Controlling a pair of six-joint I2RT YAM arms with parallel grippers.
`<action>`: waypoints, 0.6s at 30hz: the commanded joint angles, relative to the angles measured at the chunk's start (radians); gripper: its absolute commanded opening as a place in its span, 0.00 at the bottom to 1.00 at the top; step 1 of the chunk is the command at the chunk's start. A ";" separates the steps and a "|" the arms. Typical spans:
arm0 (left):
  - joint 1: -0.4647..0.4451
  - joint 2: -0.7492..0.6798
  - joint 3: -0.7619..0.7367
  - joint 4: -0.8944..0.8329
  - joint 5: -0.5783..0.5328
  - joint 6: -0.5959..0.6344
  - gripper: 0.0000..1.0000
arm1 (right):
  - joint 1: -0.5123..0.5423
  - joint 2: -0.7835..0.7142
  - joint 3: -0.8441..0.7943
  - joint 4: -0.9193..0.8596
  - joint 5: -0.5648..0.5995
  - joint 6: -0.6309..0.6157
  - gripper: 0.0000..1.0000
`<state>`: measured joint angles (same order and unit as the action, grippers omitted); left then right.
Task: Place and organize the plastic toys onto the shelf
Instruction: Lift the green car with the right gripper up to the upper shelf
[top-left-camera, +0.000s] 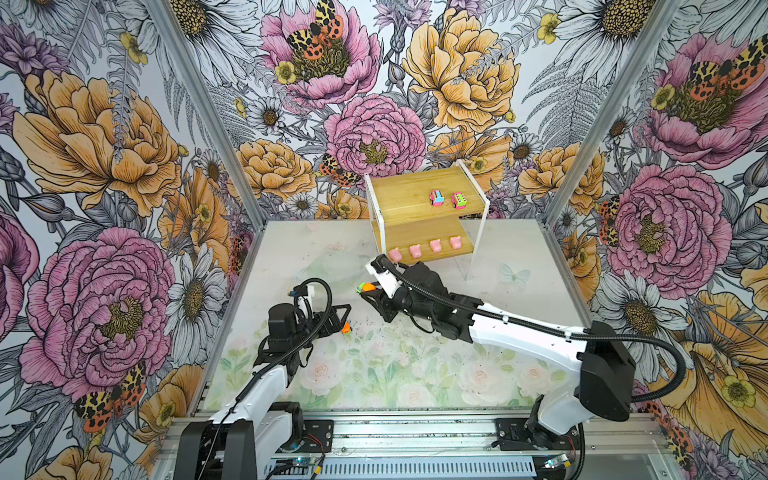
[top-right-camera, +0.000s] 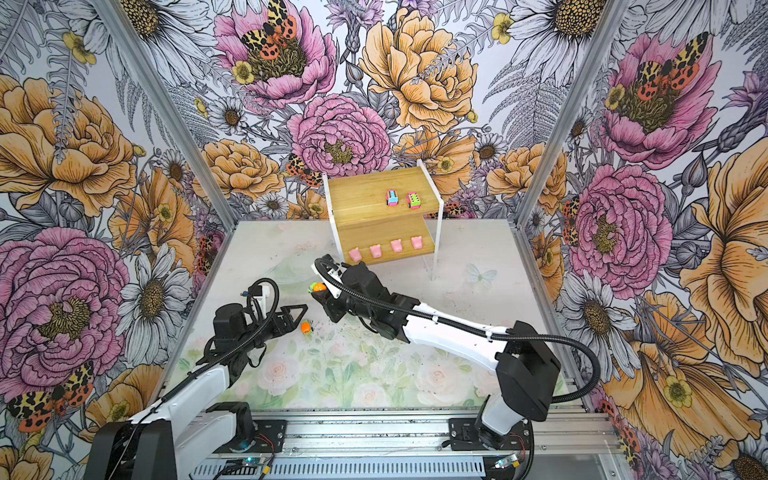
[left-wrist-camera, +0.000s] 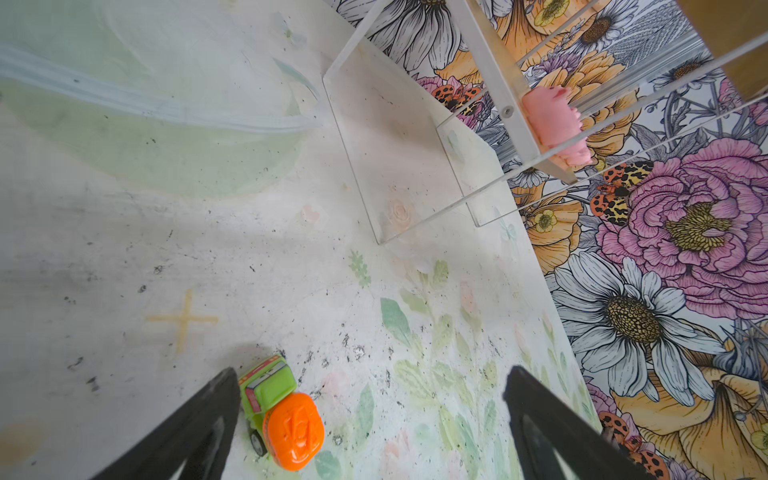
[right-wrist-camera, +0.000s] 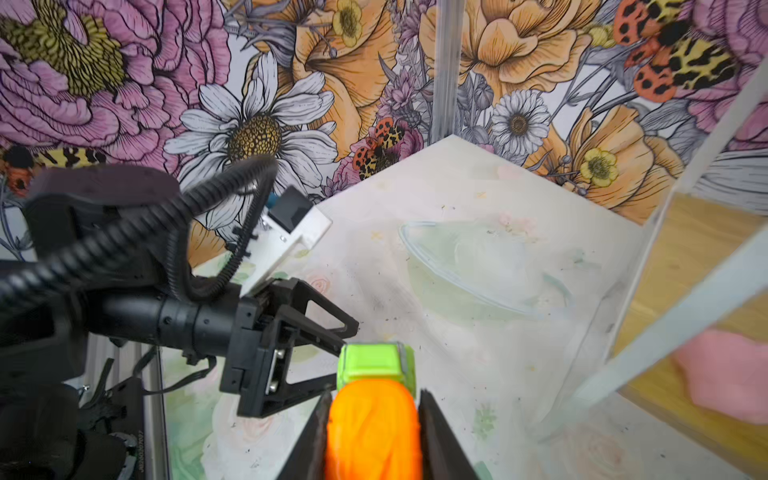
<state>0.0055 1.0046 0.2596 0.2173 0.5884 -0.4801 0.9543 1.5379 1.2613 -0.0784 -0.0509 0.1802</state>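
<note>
1. Left arm (top-left-camera: 266, 386), mounted at the rail's (top-left-camera: 415, 432) left end: glossy white shell links; black joint housings; a black ribbed hose along its length.
2. Right arm (top-left-camera: 532, 336), mounted at the rail's right end: the same white shells, dotted with small dark screw heads; a bulky black elbow block; a thick black ribbed hose.
3. Left gripper (left-wrist-camera: 372, 374): matt black fingers, triangular skeleton frames; a white camera bracket with silver screws behind them.
4. Right gripper (right-wrist-camera: 376, 390): identical black tapering fingers.
5. On the rail: black mounting plates; thin red and black wires beside them.

Right end effector (right-wrist-camera: 374, 392) clamped tight; left end effector (left-wrist-camera: 370, 382) spread wide
</note>
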 joint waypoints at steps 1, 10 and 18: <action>0.011 0.016 0.002 0.036 0.008 -0.016 0.99 | -0.018 -0.062 0.112 -0.241 0.098 0.028 0.19; 0.004 0.025 0.012 0.056 0.013 -0.017 0.99 | -0.150 -0.034 0.378 -0.303 0.293 0.126 0.16; -0.002 0.060 0.020 0.068 0.027 -0.014 0.99 | -0.223 0.118 0.577 -0.346 0.401 0.155 0.16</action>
<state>0.0051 1.0595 0.2615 0.2447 0.5934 -0.4915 0.7410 1.6047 1.7836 -0.3710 0.2882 0.3073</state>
